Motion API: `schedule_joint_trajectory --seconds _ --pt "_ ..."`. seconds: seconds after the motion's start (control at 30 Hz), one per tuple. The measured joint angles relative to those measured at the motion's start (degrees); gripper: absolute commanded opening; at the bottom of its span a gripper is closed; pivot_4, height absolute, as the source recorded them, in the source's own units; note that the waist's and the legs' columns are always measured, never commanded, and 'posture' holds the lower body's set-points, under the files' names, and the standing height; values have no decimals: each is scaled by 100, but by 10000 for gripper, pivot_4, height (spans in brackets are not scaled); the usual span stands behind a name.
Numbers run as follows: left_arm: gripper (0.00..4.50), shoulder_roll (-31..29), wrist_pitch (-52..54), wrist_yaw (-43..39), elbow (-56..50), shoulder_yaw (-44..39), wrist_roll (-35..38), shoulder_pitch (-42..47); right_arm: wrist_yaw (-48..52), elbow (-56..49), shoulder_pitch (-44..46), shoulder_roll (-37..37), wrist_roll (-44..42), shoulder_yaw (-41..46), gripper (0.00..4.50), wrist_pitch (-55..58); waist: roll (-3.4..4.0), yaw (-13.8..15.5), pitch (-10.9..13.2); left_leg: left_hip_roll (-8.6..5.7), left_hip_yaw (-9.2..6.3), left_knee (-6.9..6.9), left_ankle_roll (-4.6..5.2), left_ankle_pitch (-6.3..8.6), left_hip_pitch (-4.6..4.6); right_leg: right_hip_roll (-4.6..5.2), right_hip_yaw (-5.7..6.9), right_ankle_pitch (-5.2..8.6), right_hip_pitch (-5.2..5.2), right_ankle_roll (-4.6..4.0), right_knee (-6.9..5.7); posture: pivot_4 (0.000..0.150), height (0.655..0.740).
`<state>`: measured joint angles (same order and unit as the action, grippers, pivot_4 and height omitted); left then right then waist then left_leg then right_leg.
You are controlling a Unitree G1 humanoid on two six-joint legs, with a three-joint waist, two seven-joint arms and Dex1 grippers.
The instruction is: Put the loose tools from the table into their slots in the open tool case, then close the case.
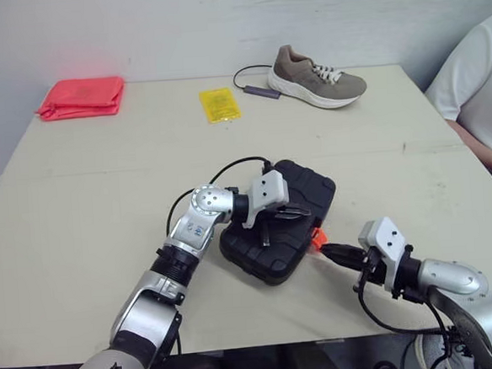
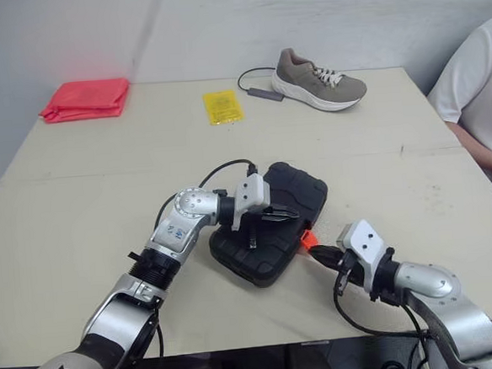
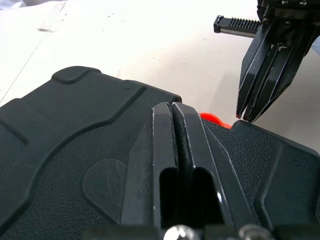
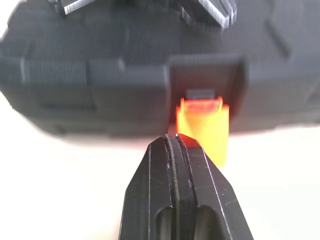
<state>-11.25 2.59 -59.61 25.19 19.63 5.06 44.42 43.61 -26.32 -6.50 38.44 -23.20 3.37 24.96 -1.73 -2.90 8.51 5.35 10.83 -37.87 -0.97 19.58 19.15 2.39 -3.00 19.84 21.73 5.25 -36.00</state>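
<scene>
Centrally, near the front edge of the surface (image 1: pixel 79 213), you see the black tool case (image 1: pixel 276 254) lying flat with its lid down, turned at an angle to the surface's edges. An orange latch (image 1: pixel 317 238) juts from the case's near side, partway along the edge facing your right arm. Your left claw (image 1: pixel 304 212) reaches across the lid from the left, its two black fingers pressed together with nothing between them. It lies low over the ribbed plastic with its tips close to the latch edge, but you cannot tell whether it rests on the lid. Your right claw (image 1: pixel 326 249) points at the case from the right, low over the surface and likewise closed on nothing. Its tips are at the lower corner of the latch, and contact there cannot be confirmed either. Along the far edge lie a folded red cloth (image 1: pixel 82 97) at the left corner, a small yellow packet (image 1: pixel 219 104) toward the middle, and a grey-brown shoe (image 1: pixel 316 76) farther right, with a dark cable (image 1: pixel 260 90) curling just beside its heel. A person (image 1: pixel 479 75) in a white sleeve shows at the right edge.
</scene>
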Motion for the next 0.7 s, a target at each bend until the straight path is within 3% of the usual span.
schedule_joint_trajectory --seconds 0.33,0.7 --pt "716 -12 0 3 -55 -1 0 -43 11 -30 190 -91 -190 205 0 -22 7 -11 -4 3 -17 3 -4 3 1 -2 18 2 -8 -3 9 1500 7400" --pt "716 -11 1 3 -79 -1 0 -59 -268 -25 741 -67 131 -122 0 369 8 -13 -5 9 -22 7 -5 3 3 2 26 4 -9 -7 12 1500 7400"
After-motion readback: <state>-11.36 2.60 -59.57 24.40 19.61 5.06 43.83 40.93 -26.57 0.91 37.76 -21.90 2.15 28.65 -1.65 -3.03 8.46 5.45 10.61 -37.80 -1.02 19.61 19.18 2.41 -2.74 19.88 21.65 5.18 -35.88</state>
